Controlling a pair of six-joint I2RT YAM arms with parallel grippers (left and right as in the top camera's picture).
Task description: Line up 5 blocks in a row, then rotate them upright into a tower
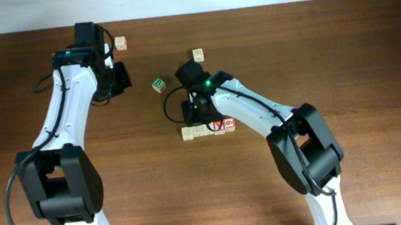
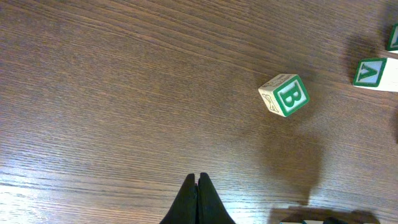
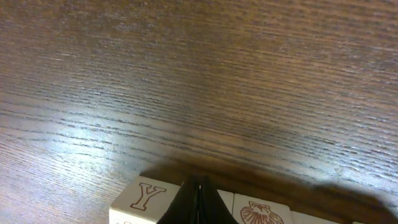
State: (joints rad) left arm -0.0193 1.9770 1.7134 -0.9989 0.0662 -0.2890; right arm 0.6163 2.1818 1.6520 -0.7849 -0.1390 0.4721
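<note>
Several pale wooden blocks point(image 1: 198, 131) lie in a row at the table's middle; one shows a red Y point(image 1: 219, 125). In the right wrist view, the Y block point(image 3: 146, 198) and a block with a red shell point(image 3: 261, 213) sit with another block between them. My right gripper point(image 3: 199, 185) is shut and empty, its tips down over the block between these two. In the overhead view the right gripper point(image 1: 201, 118) covers part of the row. My left gripper point(image 2: 197, 178) is shut and empty above bare wood, at the back left point(image 1: 124, 77), away from the row.
A green B cube point(image 2: 285, 94) lies tilted between the arms point(image 1: 158, 85). Single tan cubes sit at the back point(image 1: 120, 44) point(image 1: 198, 54). A cube with a green A face point(image 2: 373, 73) is at the left wrist view's right edge.
</note>
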